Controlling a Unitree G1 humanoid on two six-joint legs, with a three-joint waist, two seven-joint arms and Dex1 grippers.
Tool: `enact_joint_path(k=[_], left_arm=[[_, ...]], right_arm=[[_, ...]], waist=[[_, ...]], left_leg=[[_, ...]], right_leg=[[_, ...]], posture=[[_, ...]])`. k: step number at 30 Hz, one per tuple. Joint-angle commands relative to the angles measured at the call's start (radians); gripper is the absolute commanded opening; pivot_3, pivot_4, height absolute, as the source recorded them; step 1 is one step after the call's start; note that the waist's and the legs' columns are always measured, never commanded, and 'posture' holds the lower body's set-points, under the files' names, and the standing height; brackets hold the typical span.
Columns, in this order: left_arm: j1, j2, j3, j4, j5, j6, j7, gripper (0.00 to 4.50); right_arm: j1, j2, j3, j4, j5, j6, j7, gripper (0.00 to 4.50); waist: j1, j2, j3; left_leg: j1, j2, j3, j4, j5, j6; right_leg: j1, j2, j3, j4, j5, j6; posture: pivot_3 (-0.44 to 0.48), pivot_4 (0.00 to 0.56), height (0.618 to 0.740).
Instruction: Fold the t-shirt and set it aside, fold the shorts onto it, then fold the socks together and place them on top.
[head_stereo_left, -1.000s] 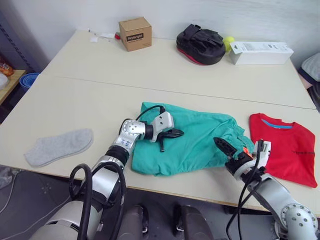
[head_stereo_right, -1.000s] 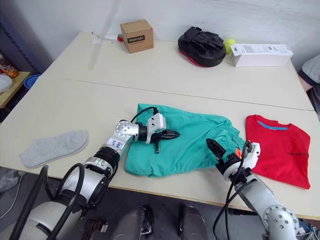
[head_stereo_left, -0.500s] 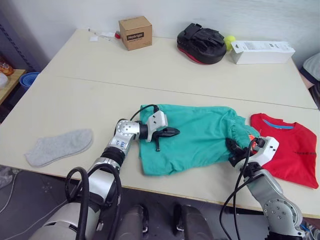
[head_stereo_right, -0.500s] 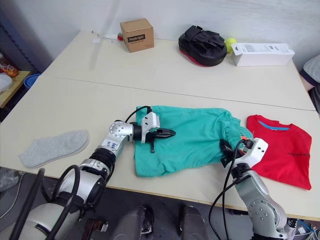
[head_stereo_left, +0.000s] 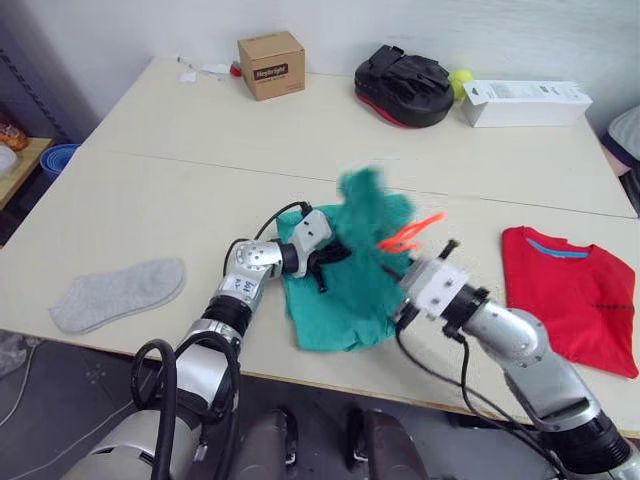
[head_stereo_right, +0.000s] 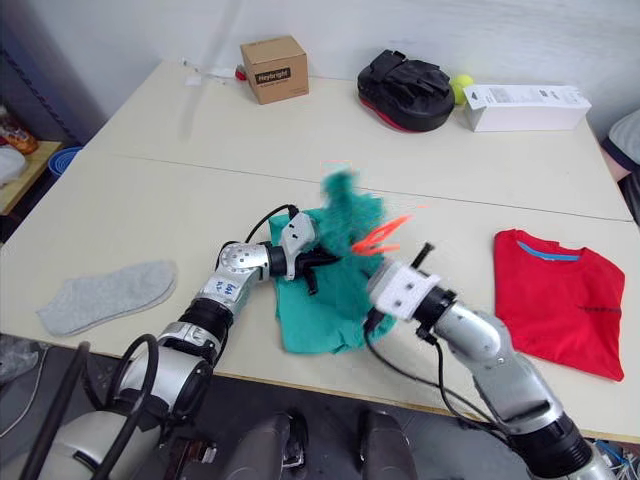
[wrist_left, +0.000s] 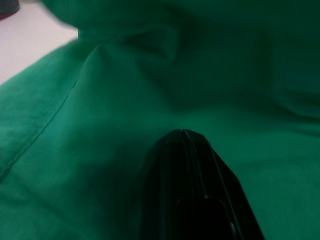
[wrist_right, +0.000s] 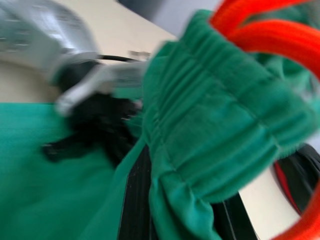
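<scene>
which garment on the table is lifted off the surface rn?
The teal-green shorts: the right gripper holds their waistband end raised and bunched. The red t-shirt and grey sock both lie flat.

Both arms reach inward to the centre of the frame.

The left arm runs up from the lower left, its left gripper (head_stereo_left: 325, 262) lying low with fingers pressed together on the shorts (head_stereo_left: 340, 310). The right arm comes in from the lower right, wrist raised; the right gripper (head_stereo_right: 372, 292) is clamped on the waistband, lifting it.
</scene>
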Motion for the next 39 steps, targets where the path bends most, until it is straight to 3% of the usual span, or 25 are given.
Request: enact_joint_path(k=[1,6,10,19,22,27,34,39], left_arm=[[0.035,0.018,-0.001,-0.045,0.001,0.038,-0.001,0.00],[0.085,0.055,0.008,-0.137,-0.020,0.100,-0.025,0.00],[0.160,0.128,0.013,-0.320,-0.079,0.203,-0.122,0.00],[0.246,0.360,0.029,-0.704,-0.215,0.492,-0.318,0.00],[0.235,0.455,0.046,-0.777,-0.277,0.624,-0.389,0.00],[0.208,0.563,0.092,-0.811,-0.369,0.822,-0.428,0.00],[0.214,0.573,0.180,-0.877,-0.479,0.932,-0.381,0.00],[0.230,0.562,0.195,-0.925,-0.516,0.949,-0.348,0.00]], right_arm=[[-0.011,-0.013,0.047,0.048,-0.070,-0.114,0.090,0.04],[-0.011,0.018,0.047,0.125,-0.061,-0.107,0.155,0.04],[-0.012,0.046,0.046,0.147,0.024,-0.068,0.239,0.04],[-0.065,0.127,0.011,0.167,0.111,0.023,0.298,0.04],[-0.065,0.116,0.015,0.136,0.192,0.043,0.396,0.69],[-0.024,0.003,-0.030,0.059,0.392,0.156,0.607,2.33],[0.017,-0.129,-0.215,0.033,0.705,0.459,0.696,2.33],[0.018,-0.122,-0.261,0.043,0.716,0.492,0.689,2.33]], waist=[[-0.001,0.000,0.000],[-0.005,0.000,0.000],[-0.015,0.000,0.000],[-0.026,0.000,0.000],[-0.026,0.001,0.000],[-0.024,0.003,0.002],[-0.018,0.004,0.003],[-0.017,0.004,0.004]], left_leg=[[0.000,0.000,0.000,0.001,0.000,0.000],[0.002,0.000,0.000,0.001,0.000,0.000],[0.002,0.002,-0.002,0.001,0.001,-0.003],[0.002,0.002,-0.005,0.000,0.000,-0.009],[0.002,0.002,-0.006,0.000,0.000,-0.010],[0.002,0.002,-0.007,-0.001,0.001,-0.007],[0.002,0.002,-0.008,-0.001,0.001,-0.007],[0.002,0.002,-0.008,-0.002,0.001,-0.008]], right_leg=[[0.000,0.000,-0.002,0.000,0.000,0.000],[0.002,-0.001,-0.004,0.001,0.000,0.000],[0.002,-0.001,-0.002,0.002,-0.001,-0.001],[0.001,-0.002,-0.004,0.004,-0.002,-0.003],[0.001,-0.002,-0.004,0.004,-0.002,-0.004],[0.002,-0.002,-0.005,0.002,-0.003,-0.005],[0.002,-0.003,-0.005,0.002,-0.003,-0.005],[0.002,-0.003,-0.005,0.002,-0.003,-0.005]], posture=[[0.000,0.150,0.740],[0.000,0.150,0.740],[0.000,0.150,0.740],[0.000,0.150,0.740],[0.000,0.150,0.740],[0.000,0.150,0.740],[0.000,0.150,0.740],[0.000,0.150,0.740]])
